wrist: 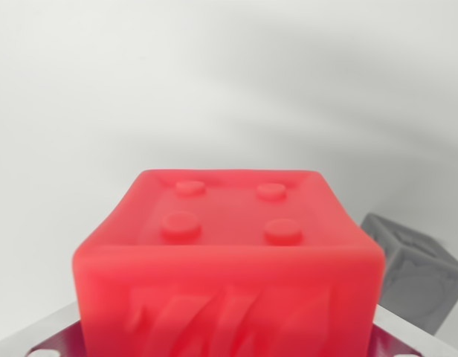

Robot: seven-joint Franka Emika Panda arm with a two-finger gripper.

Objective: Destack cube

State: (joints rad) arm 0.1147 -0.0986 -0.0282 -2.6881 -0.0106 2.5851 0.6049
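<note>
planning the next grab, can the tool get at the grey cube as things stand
Probably not right away. The red cube fills the wrist view directly at the tool, seemingly between its fingers, hiding them. The grey cube sits apart at the wrist view's right, with nothing on top; the red one must go first.

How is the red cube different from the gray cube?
The red cube is bright red; the gray cube is dull gray. The red cube fills the middle of the wrist view, very close, while the gray cube sits farther back at the wrist view's right, partly hidden behind it. The red cube's top shows four round studs; the gray cube's top is unclear. Both are blocky with raised patterns on their sides.
</note>
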